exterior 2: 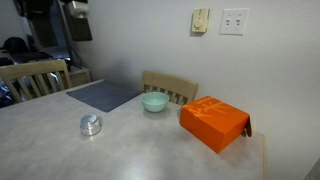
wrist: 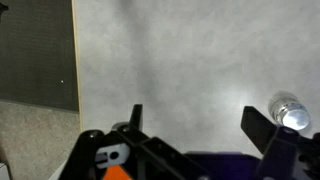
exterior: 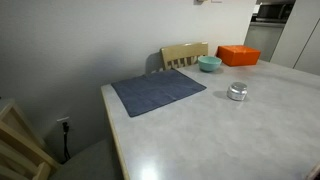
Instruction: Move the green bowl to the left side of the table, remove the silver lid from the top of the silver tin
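The silver tin (wrist: 292, 114) stands upright on the table, well below the pincer (wrist: 197, 122). It is far below the finger on the right of the wrist view and partly hidden behind it, not between the two. In the exterior views the silver lid (exterior: 237, 88) seems to be sitting on top of the tin, though it is small and I would not swear to the seam. The pincer itself is released: its two dark fingers (wrist: 258, 128) stand wide apart with only bare table (wrist: 180, 50) showing between them, and nothing is in its grasp. The green bowl (exterior 2: 154, 102) does not come into the wrist view, so I cannot place it against the pincer. In both exterior views it rests on the table well apart from the tin, close to the table's far edge. It sits between a dark blue-grey mat (exterior: 157, 92) and an orange box (exterior 2: 214, 123), touching neither, with the back of a wooden chair (exterior: 185, 53) just behind it.
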`<state>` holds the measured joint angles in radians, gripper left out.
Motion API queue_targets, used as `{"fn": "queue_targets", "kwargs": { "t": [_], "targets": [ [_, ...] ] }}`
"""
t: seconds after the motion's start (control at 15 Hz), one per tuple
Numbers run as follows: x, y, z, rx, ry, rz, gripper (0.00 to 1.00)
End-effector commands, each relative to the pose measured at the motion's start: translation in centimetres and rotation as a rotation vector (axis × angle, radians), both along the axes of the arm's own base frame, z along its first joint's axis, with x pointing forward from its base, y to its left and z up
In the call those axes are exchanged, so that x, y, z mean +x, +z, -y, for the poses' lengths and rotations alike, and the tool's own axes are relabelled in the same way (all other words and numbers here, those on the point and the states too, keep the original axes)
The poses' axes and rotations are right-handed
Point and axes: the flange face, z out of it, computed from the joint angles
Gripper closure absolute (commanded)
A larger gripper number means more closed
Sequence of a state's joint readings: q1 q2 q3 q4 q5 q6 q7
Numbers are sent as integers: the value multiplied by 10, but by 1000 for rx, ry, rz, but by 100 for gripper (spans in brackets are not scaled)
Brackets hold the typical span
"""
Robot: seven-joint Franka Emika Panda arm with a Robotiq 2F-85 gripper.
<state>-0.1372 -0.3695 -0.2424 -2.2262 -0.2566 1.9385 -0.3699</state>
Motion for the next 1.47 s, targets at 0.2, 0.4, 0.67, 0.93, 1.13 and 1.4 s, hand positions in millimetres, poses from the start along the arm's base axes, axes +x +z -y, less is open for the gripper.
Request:
{"fn": "queue_targets", "kwargs": {
  "t": [0.2,0.4,0.67,0.93,1.13,1.4],
  "targets": [
    [21,-15,-7,18,30,-64,0],
    [47,-51,-25,21,63,-169,0],
    [84,-111,-54,25,131,-340,0],
    [110,-165,-75,41,186,-539,0],
    [103,-171,-81,25,170,-527,0],
    [103,-167,-81,23,166,-516,0]
  ]
}}
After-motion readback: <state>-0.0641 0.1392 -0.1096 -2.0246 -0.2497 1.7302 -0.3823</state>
